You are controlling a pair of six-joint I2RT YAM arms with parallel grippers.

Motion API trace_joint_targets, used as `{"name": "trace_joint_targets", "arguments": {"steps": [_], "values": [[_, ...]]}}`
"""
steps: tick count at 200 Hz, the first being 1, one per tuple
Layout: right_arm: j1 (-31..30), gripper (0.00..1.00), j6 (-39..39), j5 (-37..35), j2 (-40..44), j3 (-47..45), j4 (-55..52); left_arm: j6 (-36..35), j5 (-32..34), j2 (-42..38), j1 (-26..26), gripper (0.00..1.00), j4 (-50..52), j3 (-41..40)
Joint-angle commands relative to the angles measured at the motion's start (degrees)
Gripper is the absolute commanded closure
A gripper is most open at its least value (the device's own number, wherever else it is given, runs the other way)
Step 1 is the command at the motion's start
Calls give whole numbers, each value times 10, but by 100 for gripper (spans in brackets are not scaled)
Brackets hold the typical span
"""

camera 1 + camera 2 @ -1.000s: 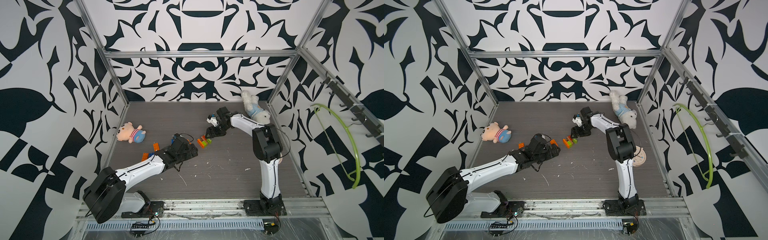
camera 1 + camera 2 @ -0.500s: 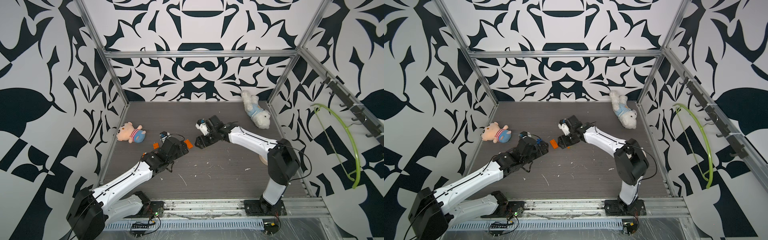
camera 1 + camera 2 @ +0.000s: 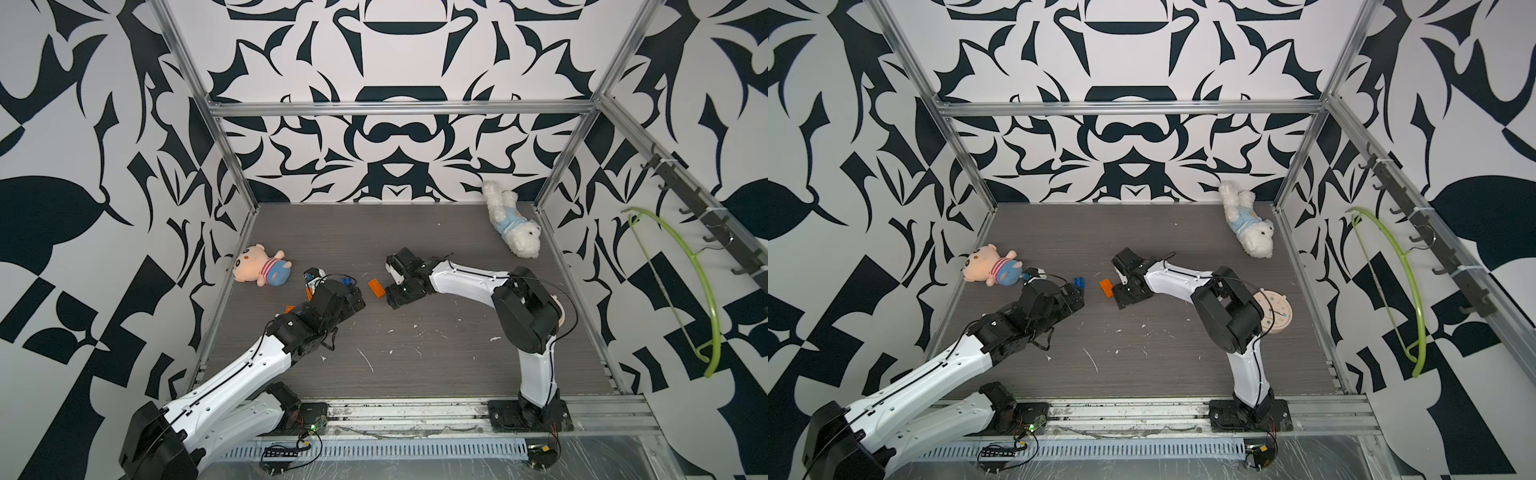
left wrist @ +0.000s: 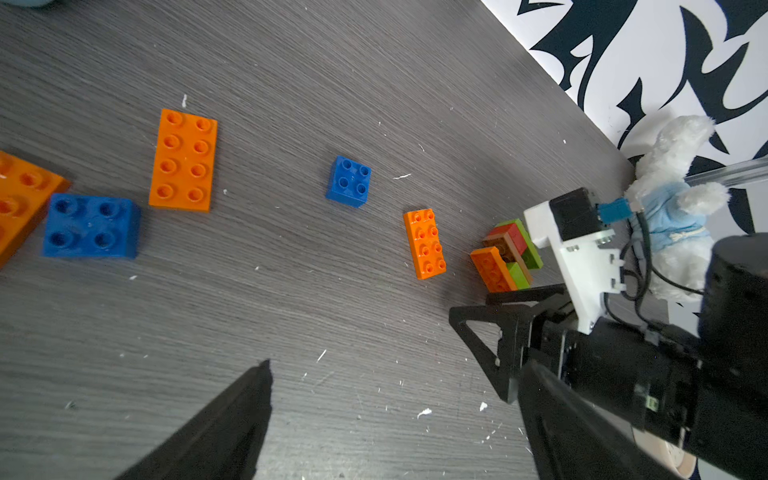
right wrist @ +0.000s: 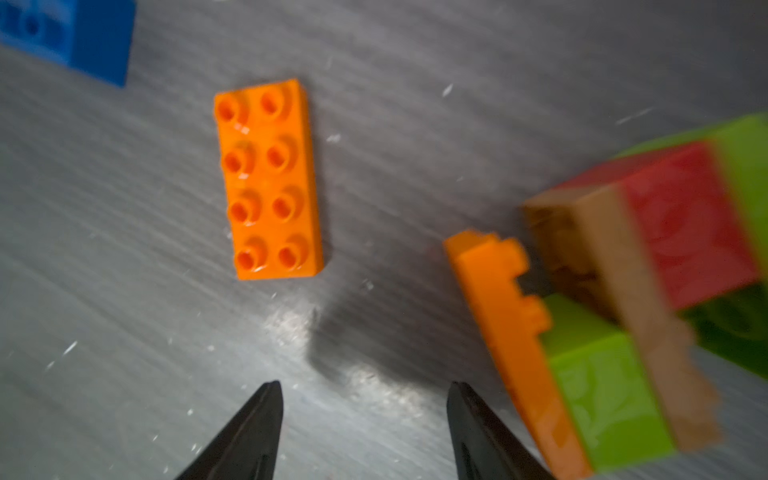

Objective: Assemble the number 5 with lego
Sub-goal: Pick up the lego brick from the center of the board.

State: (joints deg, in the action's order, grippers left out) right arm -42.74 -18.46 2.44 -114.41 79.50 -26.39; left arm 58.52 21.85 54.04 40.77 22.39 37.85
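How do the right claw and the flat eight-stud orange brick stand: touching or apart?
Apart. In the right wrist view, a strip of bare table separates the flat orange brick from the right claw, whose jaws stand open.

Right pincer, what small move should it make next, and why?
Probably ease the right pincer forward and a little sideways, over the flat orange oblong brick. Its jaws stand apart and empty. The brick lies loose just ahead, its long side running along the line of approach, apart from the tipped stack of bricks.
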Motion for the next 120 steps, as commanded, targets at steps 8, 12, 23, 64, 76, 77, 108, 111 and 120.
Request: {"name": "trace_joint_targets", "arguments": {"steps": [8, 12, 23, 64, 76, 77, 108, 111, 120], "values": [[18, 32, -6, -32, 20, 28, -23, -3, 5, 2, -3, 1, 18, -7], [18, 32, -3, -30, 21, 29, -26, -4, 5, 4, -3, 1, 19, -5], [17, 31, -4, -16, 28, 25, -23, -6, 8, 8, -5, 1, 26, -2], [-7, 25, -62, 27, 33, 31, 10, -30, -35, 27, -59, 1, 59, 15], [-18, 24, -68, 17, 14, 53, 5, -35, -57, 29, -84, 1, 65, 16], [-19, 24, -69, 16, 12, 55, 4, -36, -58, 29, -85, 1, 66, 16], [-34, 24, -62, -40, -51, 142, -42, -49, -82, 13, -123, 1, 74, 15], [-34, 24, -60, -43, -56, 150, -45, -50, -83, 10, -125, 1, 76, 14], [-33, 24, -50, -45, -72, 171, -55, -52, -85, 3, -129, 1, 80, 12]]}}
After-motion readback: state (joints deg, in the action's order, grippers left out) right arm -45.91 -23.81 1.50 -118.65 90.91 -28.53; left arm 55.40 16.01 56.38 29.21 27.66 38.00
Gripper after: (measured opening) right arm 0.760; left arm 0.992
